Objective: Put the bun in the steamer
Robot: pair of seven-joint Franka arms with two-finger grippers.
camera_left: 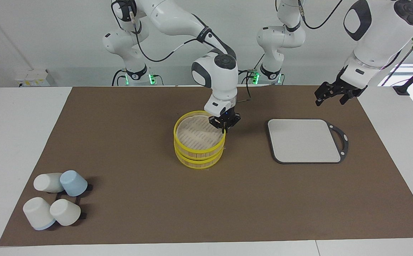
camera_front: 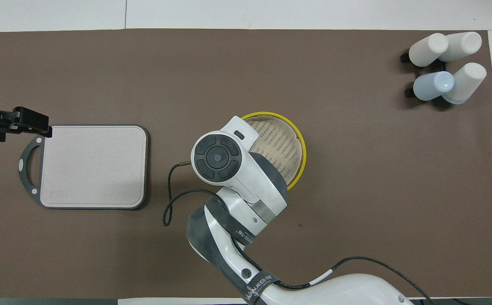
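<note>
The worktop point(camera_left: 21, 142) is lying white under a wide brown mat point(camera_left: 138, 149) that is covering most of it.

The right arm point(camera_left: 178, 21) is reaching in from its base to the middle of the mat, its wrist bending straight down. In the overhead view its body is hiding the part of the steamer nearest the robots.

The left arm point(camera_left: 377, 32) is waiting, raised at its own end of the worktop.

A flat grey board point(camera_left: 304, 140) with a black handle is lying on the mat toward the left arm's end, well apart from the steamer.

The steamer point(camera_left: 199, 142) is sitting at the middle of the mat, two yellow-rimmed tiers stacked, its pale slatted top showing bare where it is in view.

Four upturned cups point(camera_left: 55, 201) are sitting in a cluster on a dark rack at the right arm's end, farther from the robots than the steamer; one is pale blue, the rest white.

The left claw point(camera_left: 329, 96) is hanging over the mat's edge beside the board's handle end, fingers spread apart and carrying nothing.

The right claw point(camera_left: 224, 128) is pointing down at the steamer's rim on the side toward the board; its fingers are closed on the rim.

The bun is showing in neither view.
</note>
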